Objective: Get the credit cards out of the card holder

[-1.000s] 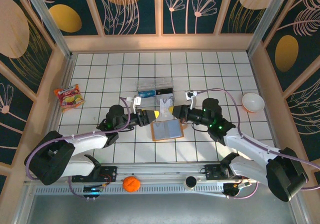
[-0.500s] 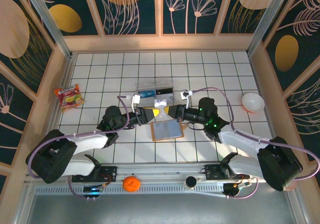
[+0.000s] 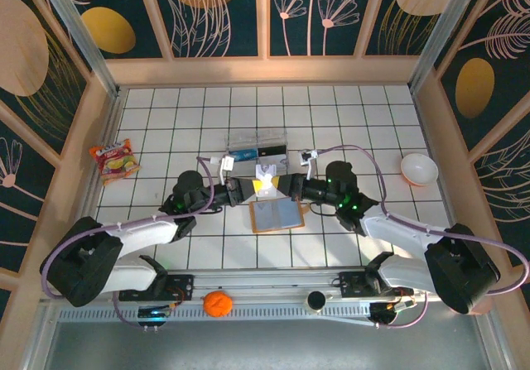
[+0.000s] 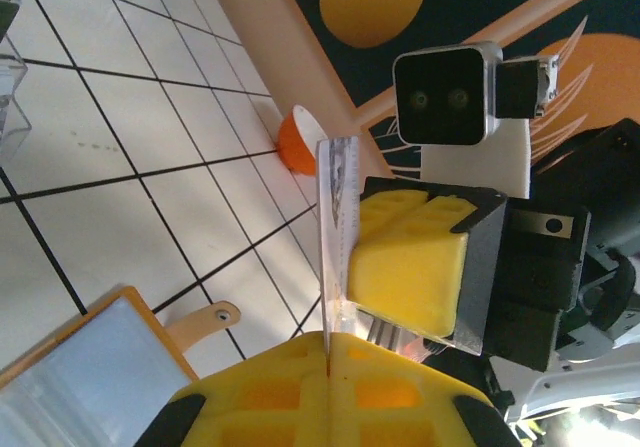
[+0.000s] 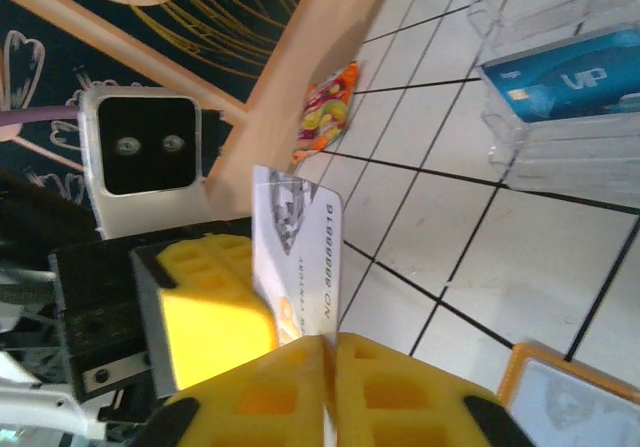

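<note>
A pale grey credit card [image 3: 265,178] stands on edge in mid-air between my two grippers, above the open orange card holder [image 3: 277,214]. My left gripper [image 4: 328,339] is shut on one edge of the card [image 4: 337,227]. My right gripper [image 5: 328,339] pinches the opposite edge of the same card [image 5: 295,257], its jaws nearly together around it. In the top view the left gripper [image 3: 250,189] and right gripper [image 3: 281,186] face each other tip to tip. The holder lies flat, its grey-blue pockets up and its strap tab [image 4: 205,319] pointing right.
A clear plastic box [image 3: 257,148] holding a blue card [image 5: 560,82] sits just behind the grippers. A snack packet [image 3: 116,159] lies at the far left and a small bowl [image 3: 418,169] at the right. An orange fruit [image 3: 217,302] rests on the near rail.
My left gripper has closed on the card that the right gripper held up. The right arm has shifted slightly left and its jaws have eased a little.
</note>
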Controlling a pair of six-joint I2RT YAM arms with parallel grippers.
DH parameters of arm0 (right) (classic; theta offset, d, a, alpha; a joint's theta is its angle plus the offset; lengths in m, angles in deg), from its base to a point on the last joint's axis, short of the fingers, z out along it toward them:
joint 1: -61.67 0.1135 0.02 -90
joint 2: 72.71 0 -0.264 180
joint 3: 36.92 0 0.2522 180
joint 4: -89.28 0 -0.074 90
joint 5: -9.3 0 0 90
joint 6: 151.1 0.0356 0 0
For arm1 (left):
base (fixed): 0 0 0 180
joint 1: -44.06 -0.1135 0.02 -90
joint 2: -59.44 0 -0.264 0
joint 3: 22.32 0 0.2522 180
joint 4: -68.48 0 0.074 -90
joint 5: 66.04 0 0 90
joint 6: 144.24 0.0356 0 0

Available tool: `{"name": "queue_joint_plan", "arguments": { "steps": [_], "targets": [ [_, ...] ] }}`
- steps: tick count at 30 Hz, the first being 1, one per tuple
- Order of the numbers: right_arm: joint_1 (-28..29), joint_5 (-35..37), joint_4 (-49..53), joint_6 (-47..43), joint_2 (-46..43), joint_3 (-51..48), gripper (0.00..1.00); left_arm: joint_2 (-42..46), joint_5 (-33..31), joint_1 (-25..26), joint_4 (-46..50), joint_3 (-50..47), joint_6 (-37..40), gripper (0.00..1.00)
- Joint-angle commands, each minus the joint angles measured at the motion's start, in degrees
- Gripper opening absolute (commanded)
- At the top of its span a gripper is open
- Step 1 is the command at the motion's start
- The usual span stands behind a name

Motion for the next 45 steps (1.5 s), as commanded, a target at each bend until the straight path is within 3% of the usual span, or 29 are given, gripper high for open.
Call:
{"name": "queue_joint_plan", "arguments": {
  "steps": [1, 6, 11, 17, 23, 28, 38, 45],
  "targets": [
    [-0.06, 5.36, 8.53, -3.06, -3.10, 1.95, 0.21, 2.91, -0.90, 0.24, 10.52, 5.90, 7.59, 0.00],
    [-4.16, 11.05, 17.41, -4.26, -12.95, -0.55, 0.24, 3.26, -1.58, 0.21, 27.23, 14.64, 17.38, 0.00],
    [-9.69, 12.02, 22.77, -2.87, -19.62, -3.28, 0.22, -1.64, -4.54, 0.56, 49.70, 29.50, 34.23, 0.00],
    [-13.63, 9.97, 24.63, -1.95, -21.62, -5.15, 0.21, -9.95, -11.40, 1.66, 72.38, 48.33, 58.54, 0.00],
    [-15.53, 9.31, 25.80, -1.47, -22.16, -6.18, 0.18, -18.93, -17.16, 1.87, 85.13, 62.19, 74.45, 0.00],
    [-16.53, 9.73, 27.73, -1.81, -21.73, -5.96, 0.17, -27.75, -24.42, 1.91, 90.66, 70.26, 80.97, 0.00],
    [-19.19, 9.71, 29.70, -2.69, -18.84, -5.27, 0.17, -40.01, -32.24, 4.29, 93.94, 78.68, 88.21, 0.00],
    [-20.14, 9.61, 28.73, -2.66, -16.86, -5.77, 0.16, -41.98, -32.50, 4.41, 92.79, 78.33, 90.00, 0.00]
  ]
}}
